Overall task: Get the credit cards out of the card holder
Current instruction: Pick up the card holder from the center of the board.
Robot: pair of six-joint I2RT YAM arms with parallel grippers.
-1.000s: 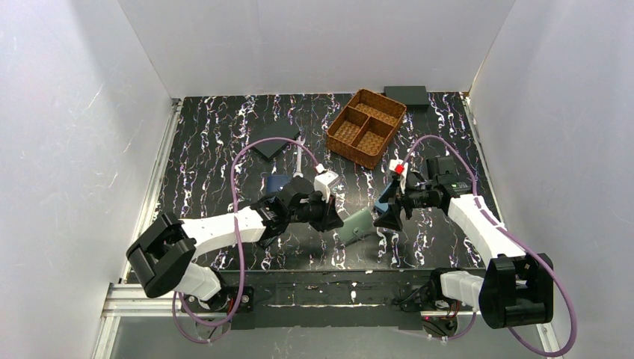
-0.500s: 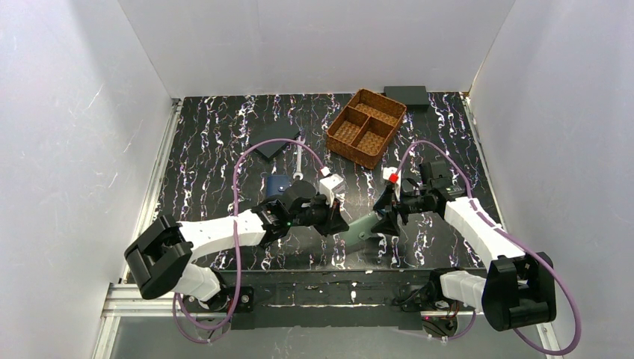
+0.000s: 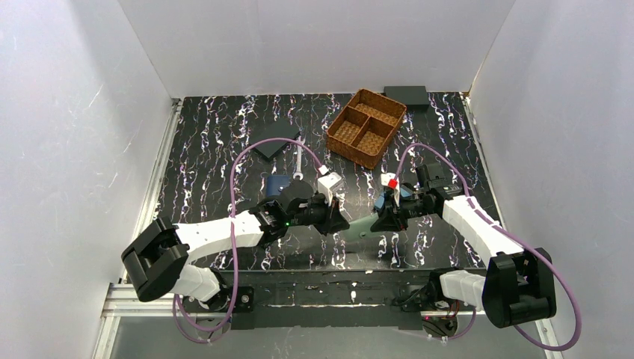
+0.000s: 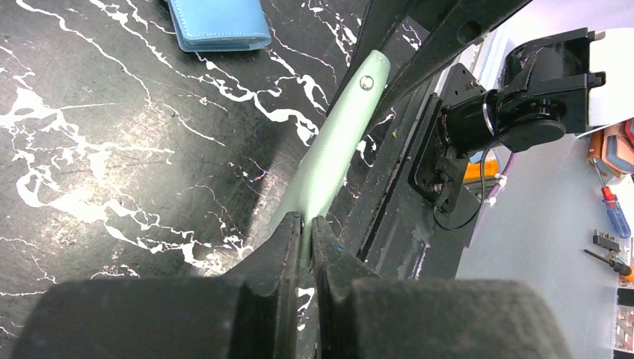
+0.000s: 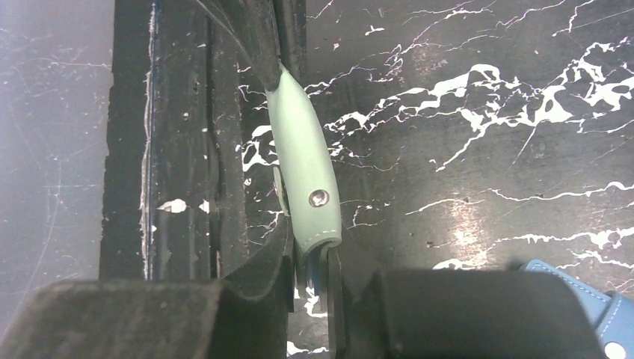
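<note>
Across the black marbled tabletop (image 3: 209,149), the two arms have stayed close to each other over the last second. They now meet near the middle of the near edge, well short of the wicker basket (image 3: 365,127) at the far side. This suggests the card holder (image 3: 359,226) is now pinned at both ends, ready to be pulled open, though no credit card shows yet. The card holder lies between the grippers as a narrow mint-green strip. The left gripper (image 4: 305,224) is clenched on its left edge. The right gripper (image 5: 310,258) looks closed around the tab end, just below the snap button (image 5: 319,198). The blue wallet (image 4: 218,22) lies just behind the right gripper, untouched, and the navy wallet (image 3: 277,183) sits beyond the left arm.
</note>
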